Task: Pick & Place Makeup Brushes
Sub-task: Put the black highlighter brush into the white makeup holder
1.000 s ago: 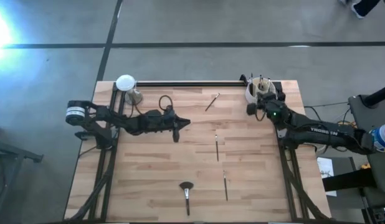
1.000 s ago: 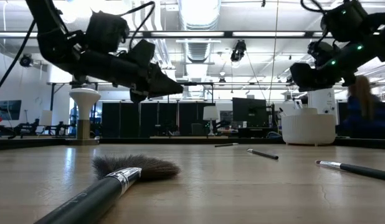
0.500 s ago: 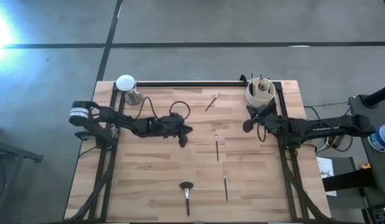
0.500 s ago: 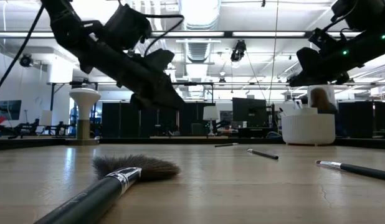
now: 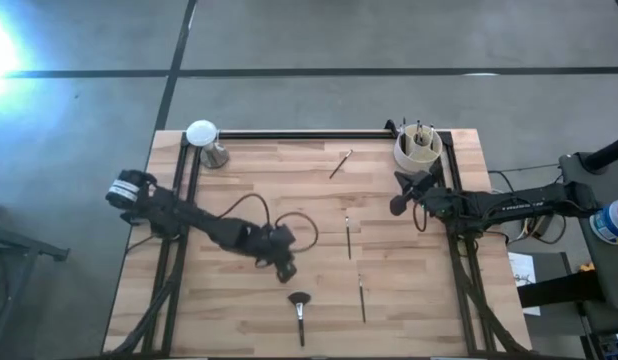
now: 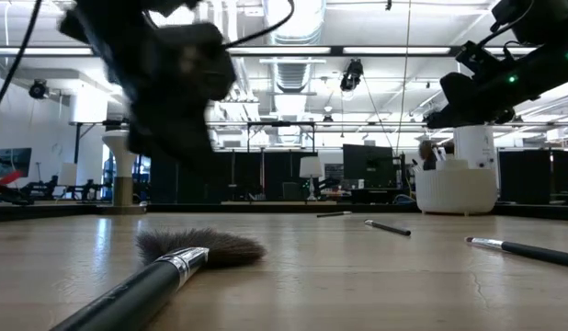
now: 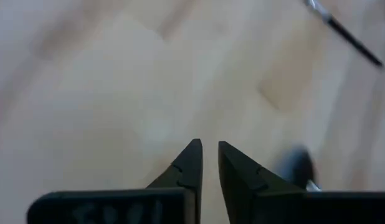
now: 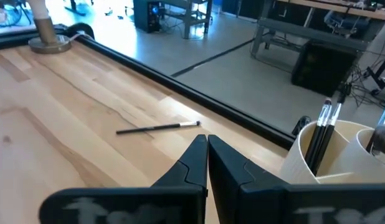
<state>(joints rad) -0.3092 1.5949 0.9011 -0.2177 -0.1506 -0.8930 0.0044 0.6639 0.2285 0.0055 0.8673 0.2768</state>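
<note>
Dark left gripper (image 5: pixel 285 272) above fluffy brush (image 5: pixel 299 308)

Four brushes loose on the table (image 5: pixel 239 170) — fluffy brush (image 5: pixel 299 305) nearest the front edge, left gripper (image 5: pixel 286 270) just behind it; cup (image 5: pixel 417 148) at far right, right gripper (image 5: pixel 397 203) before it.

The left gripper (image 6: pixel 174 101) shows in the low view only as a dark motion-smeared mass, so its fingers cannot be made out there. Its own wrist view is blurred throughout: a thin makeup brush (image 7: pixel 345 34) is cut off at the picture's edge, and a dark blob (image 7: pixel 296 168) beside one finger is too soft to identify. In the right wrist view, the white cup (image 8: pixel 329 165) is cropped, and the heads of the brushes (image 8: pixel 323 134) inside it are visible.
</note>
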